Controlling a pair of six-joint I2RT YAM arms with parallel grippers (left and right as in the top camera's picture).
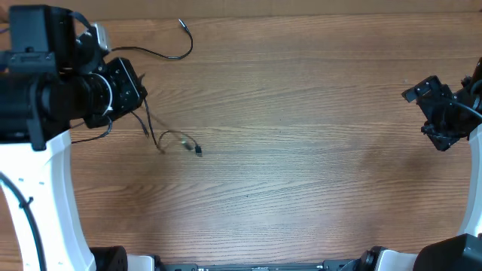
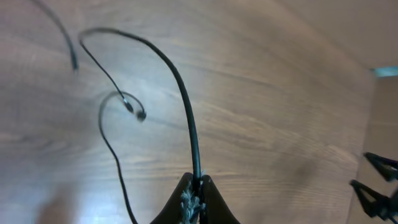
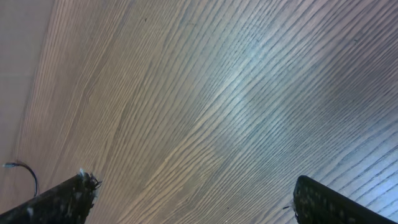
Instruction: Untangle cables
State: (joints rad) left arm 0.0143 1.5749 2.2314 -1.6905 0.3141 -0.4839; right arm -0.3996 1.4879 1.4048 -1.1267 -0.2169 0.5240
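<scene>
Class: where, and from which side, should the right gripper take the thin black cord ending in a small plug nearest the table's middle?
Pinch the thin black cord just behind its small plug, coming down from above on the right: that end hangs in the air, facing the open right gripper.

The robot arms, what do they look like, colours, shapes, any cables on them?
The left arm and right arm each have smooth white curved links and blocky black joint housings. A thin black cable runs along the left arm's white link. The left gripper and right gripper are black, and their fingers have grey, frayed-looking tips.
</scene>
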